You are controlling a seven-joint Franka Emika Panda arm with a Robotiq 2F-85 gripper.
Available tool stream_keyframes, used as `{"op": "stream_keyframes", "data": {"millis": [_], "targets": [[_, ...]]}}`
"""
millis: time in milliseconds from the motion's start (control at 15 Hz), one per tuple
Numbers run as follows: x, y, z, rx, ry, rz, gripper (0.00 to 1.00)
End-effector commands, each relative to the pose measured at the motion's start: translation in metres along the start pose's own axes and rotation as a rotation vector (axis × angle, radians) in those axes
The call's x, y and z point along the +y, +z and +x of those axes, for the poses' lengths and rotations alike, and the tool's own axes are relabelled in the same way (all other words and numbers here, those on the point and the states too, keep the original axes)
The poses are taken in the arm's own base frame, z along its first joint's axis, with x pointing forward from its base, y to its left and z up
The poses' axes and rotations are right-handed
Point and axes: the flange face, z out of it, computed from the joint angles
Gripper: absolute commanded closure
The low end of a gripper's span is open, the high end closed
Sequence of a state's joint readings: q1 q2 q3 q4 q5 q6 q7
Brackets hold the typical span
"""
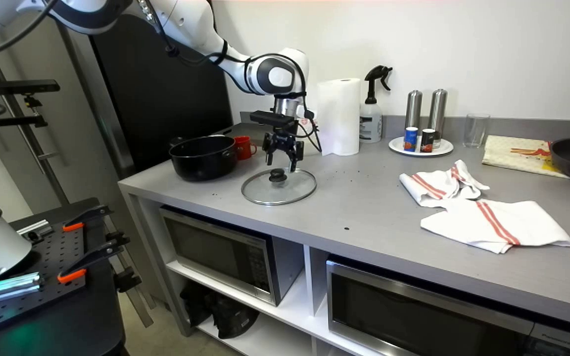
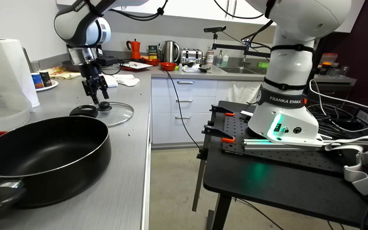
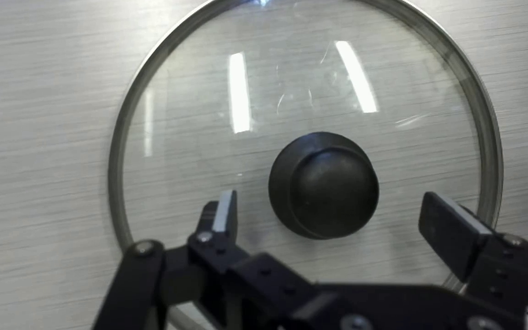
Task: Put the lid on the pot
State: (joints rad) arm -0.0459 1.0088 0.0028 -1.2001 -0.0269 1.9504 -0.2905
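The round glass lid (image 1: 292, 192) with a steel rim and black knob (image 1: 278, 175) lies flat on the grey counter. The lid also shows in an exterior view (image 2: 121, 115) and fills much of the wrist view (image 3: 186, 137). The black pot (image 1: 203, 162) stands uncovered beside the lid near the counter's end; it is large in an exterior view (image 2: 75, 180) and out of the wrist view. My gripper (image 1: 281, 164) points down just above the lid. In the wrist view, its open fingers (image 3: 328, 201) lie left and right of the knob (image 3: 332, 188), apart from it.
A red mug (image 1: 244, 148) stands behind the pot. A paper towel roll (image 1: 339, 118) and spray bottle (image 1: 370, 121) stand behind the lid. A clear plastic container (image 2: 3, 110) is near the pot. White towels (image 1: 498, 222) lie farther along the counter, whose front edge (image 1: 245, 217) is near the lid.
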Motion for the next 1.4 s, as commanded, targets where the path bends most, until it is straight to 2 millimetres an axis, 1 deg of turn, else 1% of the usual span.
{"op": "stream_keyframes", "data": {"millis": [0,333,400,467,533,667,867,933,1000,1067,1200,1333], "targets": [[0.002,0.006,0.009,-0.025,0.014,0.002,0.00],[0.003,0.016,0.011,-0.040,0.013,0.010,0.00],[0.003,0.017,0.012,-0.041,0.013,0.011,0.03],[0.004,0.017,0.012,-0.041,0.012,0.012,0.26],[0.004,0.017,0.013,-0.040,0.012,0.012,0.27],[0.005,0.016,0.013,-0.038,0.013,0.013,0.37],[0.006,0.011,0.013,-0.032,0.012,0.013,0.62],[0.006,0.008,0.014,-0.028,0.015,0.012,0.68],[0.006,0.005,0.014,-0.023,0.016,0.011,0.69],[0.007,0.003,0.015,-0.019,0.018,0.010,0.74],[0.008,0.003,0.014,-0.017,0.019,0.010,0.75],[0.009,-0.003,0.012,-0.014,0.023,0.008,0.75]]}}
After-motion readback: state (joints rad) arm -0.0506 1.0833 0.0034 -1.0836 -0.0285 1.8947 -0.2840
